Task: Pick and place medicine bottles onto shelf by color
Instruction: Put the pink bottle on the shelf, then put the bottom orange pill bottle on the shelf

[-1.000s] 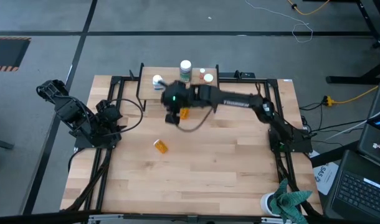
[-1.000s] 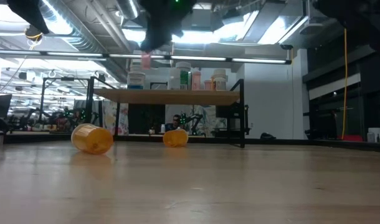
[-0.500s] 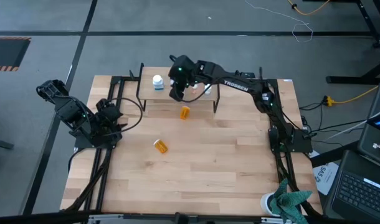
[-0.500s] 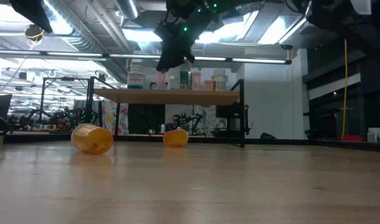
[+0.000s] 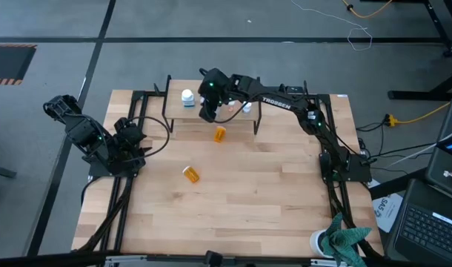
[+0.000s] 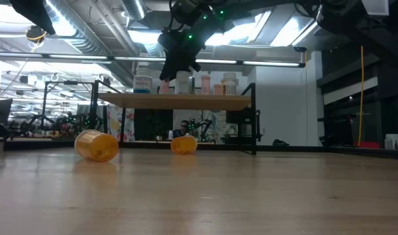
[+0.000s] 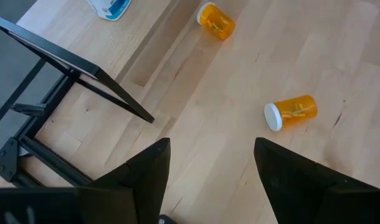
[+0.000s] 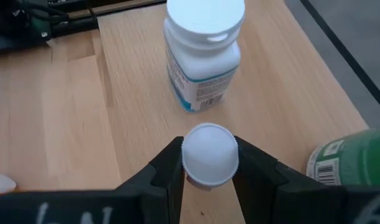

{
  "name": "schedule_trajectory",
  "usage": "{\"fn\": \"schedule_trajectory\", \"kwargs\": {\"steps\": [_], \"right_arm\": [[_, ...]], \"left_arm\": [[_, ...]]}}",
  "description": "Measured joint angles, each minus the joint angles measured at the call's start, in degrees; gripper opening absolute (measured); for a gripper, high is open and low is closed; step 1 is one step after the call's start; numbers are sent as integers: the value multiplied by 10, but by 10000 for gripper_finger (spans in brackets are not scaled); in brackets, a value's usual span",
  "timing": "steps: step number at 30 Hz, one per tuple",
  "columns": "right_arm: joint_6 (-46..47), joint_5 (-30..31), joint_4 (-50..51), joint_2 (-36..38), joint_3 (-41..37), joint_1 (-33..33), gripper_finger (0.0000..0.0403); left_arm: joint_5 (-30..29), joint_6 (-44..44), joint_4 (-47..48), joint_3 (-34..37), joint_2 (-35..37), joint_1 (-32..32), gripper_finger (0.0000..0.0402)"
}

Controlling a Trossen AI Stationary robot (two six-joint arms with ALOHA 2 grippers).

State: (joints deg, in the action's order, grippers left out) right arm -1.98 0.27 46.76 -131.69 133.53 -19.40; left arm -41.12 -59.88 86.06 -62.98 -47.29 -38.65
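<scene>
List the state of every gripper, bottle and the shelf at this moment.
right gripper: shut on small white-capped bottle, over the shelf
left gripper: open, empty, at table's left edge
white bottle: upright on shelf
green bottle: on shelf
two orange bottles: lying on table

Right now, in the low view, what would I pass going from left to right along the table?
Big orange bottle lying down → smaller-looking orange bottle lying under the shelf → the shelf's right leg.
</scene>
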Motion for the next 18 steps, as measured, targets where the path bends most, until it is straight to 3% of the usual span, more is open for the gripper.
{"fn": "schedule_trajectory", "kwargs": {"steps": [5,18], "right_arm": [[0,0,1,1,0,0,121],[2,0,1,1,14,0,191]], "left_arm": [[1,0,0,0,0,0,228],[1,0,0,0,0,0,228]]}}
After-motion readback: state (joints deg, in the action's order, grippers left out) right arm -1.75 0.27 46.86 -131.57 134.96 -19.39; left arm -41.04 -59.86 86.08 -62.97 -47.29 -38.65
